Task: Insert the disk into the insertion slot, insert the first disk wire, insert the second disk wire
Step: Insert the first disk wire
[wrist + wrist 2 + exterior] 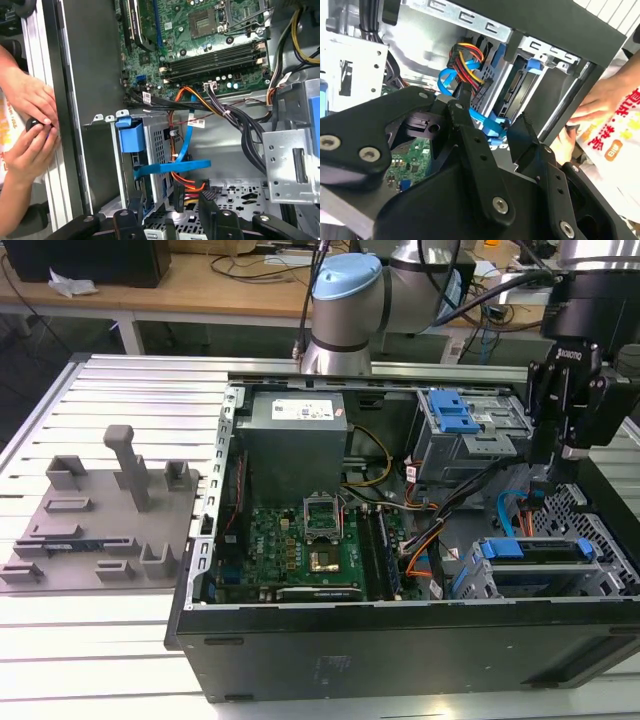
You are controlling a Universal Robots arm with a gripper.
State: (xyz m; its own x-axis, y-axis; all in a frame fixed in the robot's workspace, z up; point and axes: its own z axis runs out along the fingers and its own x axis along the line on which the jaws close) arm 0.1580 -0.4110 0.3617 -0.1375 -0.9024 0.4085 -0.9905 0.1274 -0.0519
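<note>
So here's where we're at: the open computer case [200,630] sits on the slatted table [120,390], and it's pretty packed. There's a grey power supply [295,440] toward the far wall, the green motherboard [310,540] below it, and an upper drive cage with a blue latch [455,415] over on the exterior view's right. The disk [535,549] is in the insertion slot [468,580], the low grey bay by the near wall at the exterior view's right. We can see its blue carrier front sitting in the opening. The claw [547,462] hangs inside the case just above and behind that bay. In both wrist views its fingers [462,135] look spread apart and aren't pinching anything. A flat blue cable [172,166] runs across the gap between them, and a black connector [180,192] with red, yellow and orange wires sits near one finger. We can't tell if that connector is touching the finger. Out on the table at the exterior view's left there's a grey fixture tray [100,510] with some moulded holders and an upright post. In the first wrist view, a person's hands [32,117] are just outside the case wall, holding something small and black.
</note>
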